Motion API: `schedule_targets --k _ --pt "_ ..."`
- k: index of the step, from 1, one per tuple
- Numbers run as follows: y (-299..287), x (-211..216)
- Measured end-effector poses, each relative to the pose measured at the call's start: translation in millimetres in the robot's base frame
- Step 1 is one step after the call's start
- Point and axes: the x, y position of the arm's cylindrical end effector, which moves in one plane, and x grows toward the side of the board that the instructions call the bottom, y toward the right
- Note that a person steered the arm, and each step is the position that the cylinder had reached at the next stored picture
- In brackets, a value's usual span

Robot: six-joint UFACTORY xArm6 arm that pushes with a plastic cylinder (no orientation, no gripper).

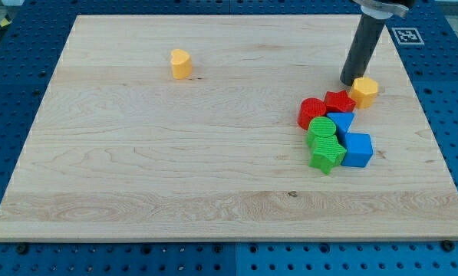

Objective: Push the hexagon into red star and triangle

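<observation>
The yellow hexagon (364,91) lies at the view's upper right. It touches the right side of the red star (339,100). The blue triangle (341,122) sits just below the red star, partly hidden by its neighbours. My tip (350,81) stands at the hexagon's upper-left edge, just above the red star, touching or almost touching the hexagon.
A rounded red block (312,112), a green circle (321,133), a green star (327,158) and a blue cube (357,149) are packed in the same cluster. A yellow heart (181,64) lies alone at the upper left. The board's right edge (436,146) is near.
</observation>
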Motion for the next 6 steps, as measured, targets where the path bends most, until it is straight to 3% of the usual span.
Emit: schedule_targets --k 2,3,6 --pt "13 13" --pt "47 14" --pt "40 38"
